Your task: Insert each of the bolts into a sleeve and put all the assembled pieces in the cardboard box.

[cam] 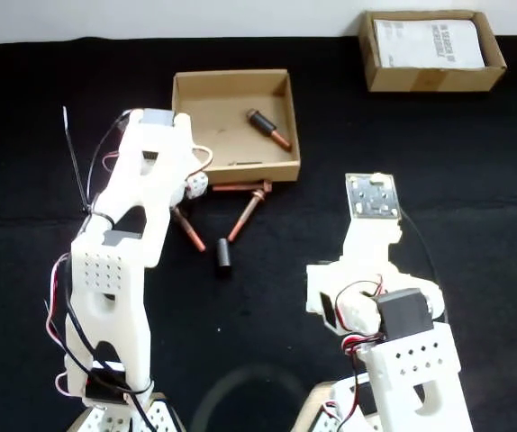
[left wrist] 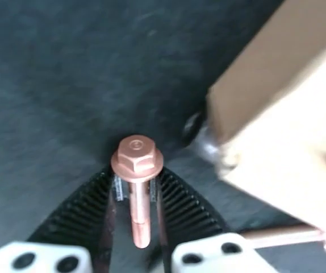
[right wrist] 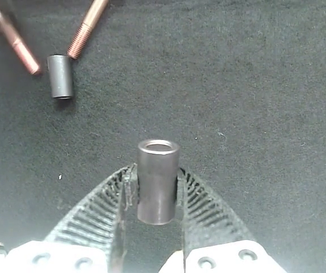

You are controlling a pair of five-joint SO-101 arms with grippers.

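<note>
Left jaws pinch bolt (left wrist: 137,170), right jaws sleeve (right wrist: 158,182), black cloth tabletop (cam: 475,180) (white wall (cam: 150,18) behind)

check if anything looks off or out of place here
Nothing stands out: left tool grips a bolt, right tool a sleeve, one assembled piece lies in the box, loose bolts lie beside it.

The left arm (cam: 114,261) and right arm (cam: 416,360) are being shown as white plastic shells dotted with small holes, with red, black and white cables (cam: 58,313) being trailed along them; the left pincer (left wrist: 137,185) and right pincer (right wrist: 156,182) are being lined with black ribbed pads (left wrist: 183,207)
</note>
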